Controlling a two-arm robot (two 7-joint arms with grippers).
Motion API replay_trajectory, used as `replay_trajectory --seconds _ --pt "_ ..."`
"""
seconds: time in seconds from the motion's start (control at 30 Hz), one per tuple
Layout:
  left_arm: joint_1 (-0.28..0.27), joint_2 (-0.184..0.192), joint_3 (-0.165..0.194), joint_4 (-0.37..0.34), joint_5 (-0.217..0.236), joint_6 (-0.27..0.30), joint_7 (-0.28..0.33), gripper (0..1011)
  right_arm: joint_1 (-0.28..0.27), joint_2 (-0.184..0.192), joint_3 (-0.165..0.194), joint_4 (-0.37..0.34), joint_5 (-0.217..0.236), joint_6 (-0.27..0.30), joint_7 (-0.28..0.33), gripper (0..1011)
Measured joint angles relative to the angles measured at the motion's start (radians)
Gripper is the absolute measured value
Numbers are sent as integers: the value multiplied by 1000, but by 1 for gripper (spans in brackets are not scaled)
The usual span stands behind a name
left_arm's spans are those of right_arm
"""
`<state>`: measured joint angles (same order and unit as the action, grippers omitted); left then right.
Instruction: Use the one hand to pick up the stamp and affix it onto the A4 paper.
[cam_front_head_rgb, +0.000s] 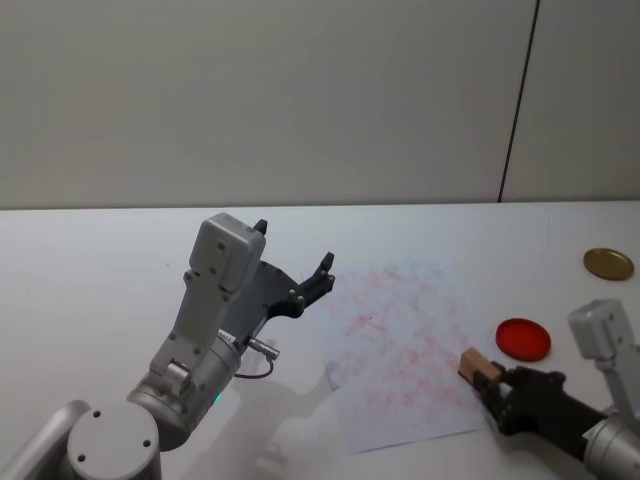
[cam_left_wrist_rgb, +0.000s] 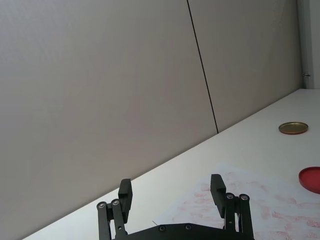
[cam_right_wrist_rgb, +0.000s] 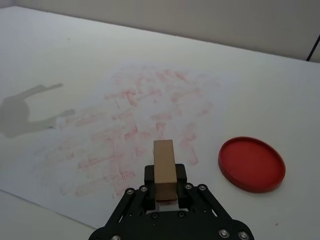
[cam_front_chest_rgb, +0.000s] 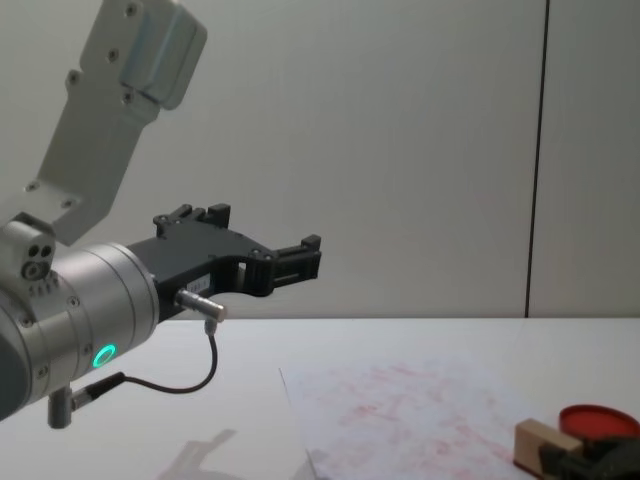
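The stamp (cam_front_head_rgb: 478, 366), a small tan wooden block, is clamped between the fingers of my right gripper (cam_front_head_rgb: 490, 382), which is shut on it. It hovers over the near right corner of the A4 paper (cam_front_head_rgb: 400, 335), a white sheet covered in pinkish-red stamp marks. The right wrist view has the stamp (cam_right_wrist_rgb: 164, 169) pointing out over the paper (cam_right_wrist_rgb: 125, 130), and the chest view catches the block (cam_front_chest_rgb: 545, 442) low at the right above the sheet (cam_front_chest_rgb: 410, 405). My left gripper (cam_front_head_rgb: 295, 262) is raised left of the paper, open and empty, as the left wrist view confirms (cam_left_wrist_rgb: 171, 192).
A round red ink pad (cam_front_head_rgb: 523, 339) lies just right of the paper, close to the stamp. A gold lid (cam_front_head_rgb: 608, 263) sits further back at the right. The white table (cam_front_head_rgb: 90, 270) ends at a grey wall behind.
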<state>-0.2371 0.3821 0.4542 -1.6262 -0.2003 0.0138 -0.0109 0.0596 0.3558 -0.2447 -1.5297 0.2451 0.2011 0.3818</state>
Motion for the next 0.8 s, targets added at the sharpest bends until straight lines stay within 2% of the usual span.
replay_trajectory --seconds 0.4,0.63,0.8 --pt "0 0 0 0 0 0 0 993 16 6 30 -34 71 -79 -38 218" --pt "0 0 0 0 0 0 0 993 31 9 42 -36 77 -98 -67 218" --pt "0 0 0 0 0 0 0 993 46 10 49 -19 59 -100 -90 218"
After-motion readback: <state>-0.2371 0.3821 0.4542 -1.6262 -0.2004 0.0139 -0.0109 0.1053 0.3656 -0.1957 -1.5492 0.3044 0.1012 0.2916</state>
